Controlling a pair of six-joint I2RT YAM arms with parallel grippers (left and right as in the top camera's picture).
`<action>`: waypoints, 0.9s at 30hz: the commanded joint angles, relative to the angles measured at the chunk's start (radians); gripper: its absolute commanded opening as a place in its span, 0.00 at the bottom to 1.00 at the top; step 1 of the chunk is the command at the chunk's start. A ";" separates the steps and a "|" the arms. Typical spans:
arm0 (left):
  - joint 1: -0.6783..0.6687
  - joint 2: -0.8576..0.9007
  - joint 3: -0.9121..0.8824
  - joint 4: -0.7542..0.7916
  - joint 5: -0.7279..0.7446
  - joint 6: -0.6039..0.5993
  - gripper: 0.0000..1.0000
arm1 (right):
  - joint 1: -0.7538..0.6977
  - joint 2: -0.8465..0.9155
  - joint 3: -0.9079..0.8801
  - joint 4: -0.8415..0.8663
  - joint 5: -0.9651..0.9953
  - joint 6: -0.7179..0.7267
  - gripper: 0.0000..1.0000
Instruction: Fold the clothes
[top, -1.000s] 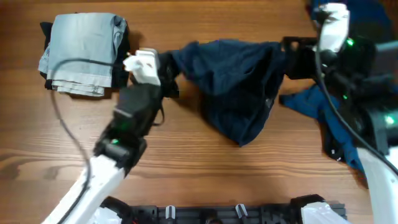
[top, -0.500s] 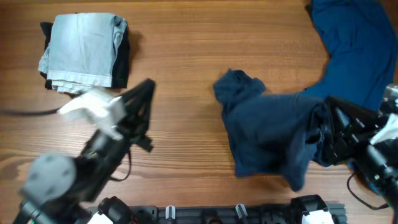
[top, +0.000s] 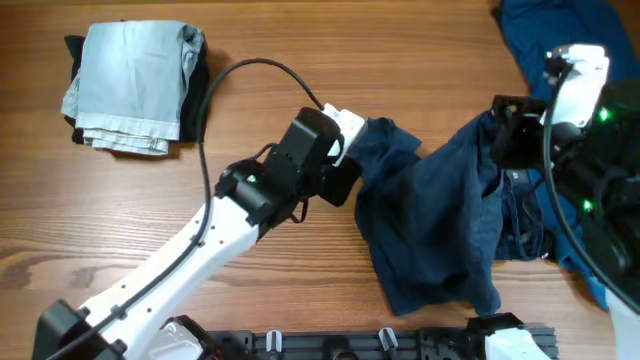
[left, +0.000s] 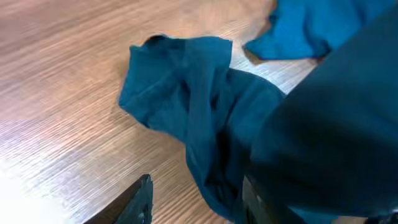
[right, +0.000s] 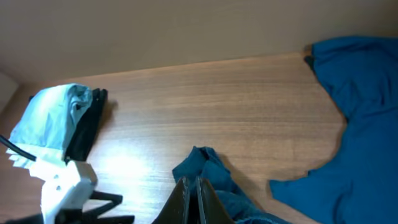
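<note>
Overhead, the left arm (top: 200, 250) is seen stretched diagonally from the near left corner to the middle of the surface (top: 300, 60). Its pincer (left: 194, 202) is released, fingers spread at the bunched corner of the dark blue garment (top: 430, 220). The right pincer (right: 192, 198) is clenched on that garment's opposite edge. Three cloth items are counted: this garment, a brighter blue garment (top: 525, 45) beyond the right pincer and cut off by the frame, and a folded stack (top: 135, 85) far left of the left pincer.

My jaws are pressed together at the lower edge, pinching a dark blue garment (right: 208, 169). A brighter blue cloth (right: 354, 118) lies right on the tabletop (right: 205, 93); a folded stack (right: 59, 124) sits far left.
</note>
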 joint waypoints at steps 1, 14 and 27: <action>0.020 0.033 0.000 0.026 0.031 0.008 0.50 | -0.035 0.038 0.005 0.035 0.021 -0.011 0.04; 0.132 0.740 0.072 0.743 0.032 0.000 0.77 | -0.187 0.116 0.005 -0.005 -0.005 -0.015 0.57; 0.185 0.471 0.076 0.499 0.030 0.001 0.04 | -0.187 0.167 0.005 -0.009 -0.013 -0.009 0.54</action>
